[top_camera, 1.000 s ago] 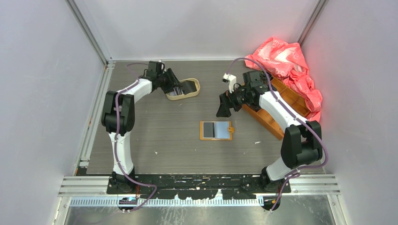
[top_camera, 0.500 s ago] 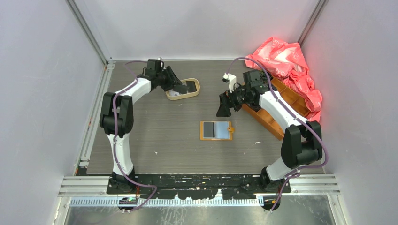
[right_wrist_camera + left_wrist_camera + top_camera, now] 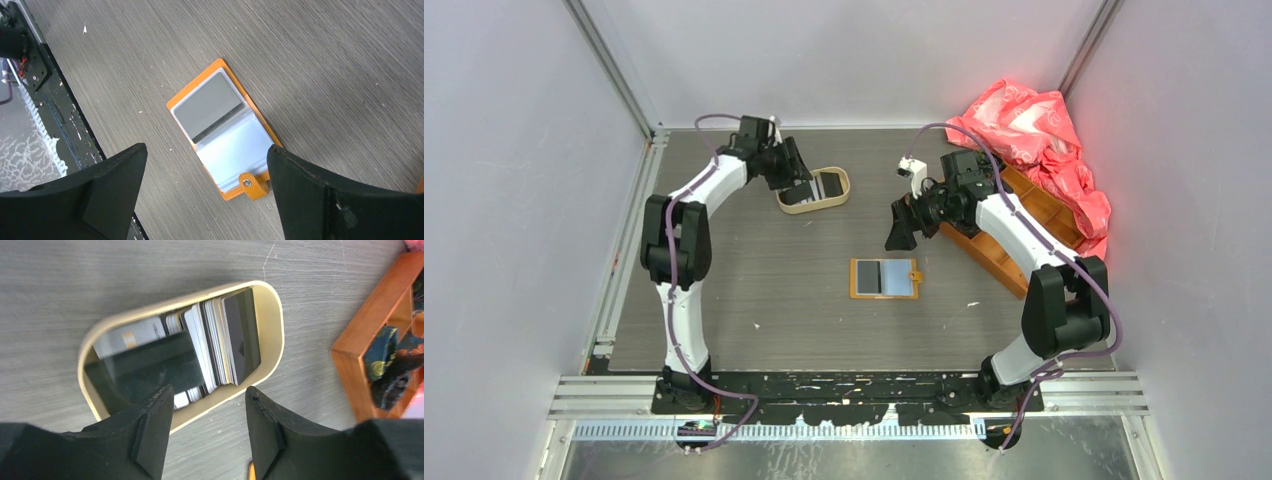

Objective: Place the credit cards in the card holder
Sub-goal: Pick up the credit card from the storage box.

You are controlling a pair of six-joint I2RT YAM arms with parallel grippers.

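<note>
The left jaws stand partly apart with nothing between them, poised over the near rim of the oval tray (image 3: 272,325). The tips are raised clear of a black card (image 3: 150,365) that lies tilted in the tray's left end. Under it is a pale card (image 3: 131,335) with a gold patch; its print is too small to read. The rest of the credit cards (image 3: 210,340) lean in a row, their long edges running across the tray's width, with a dark one facing the right end.

The right jaws are spread wide and hold nothing, hanging above the tabletop (image 3: 754,280). Below them the card holder (image 3: 225,131) lies open and flat, well apart from the tray. In the overhead view its long axis runs left to right, with the snap tab (image 3: 246,183) toward the right arm (image 3: 1024,235).

The left arm (image 3: 679,235) rises along the left edge, its forearm angled toward the tray. The right arm bends at the elbow and reaches inward beside the orange box (image 3: 994,255) and pink bag (image 3: 1034,130).
</note>
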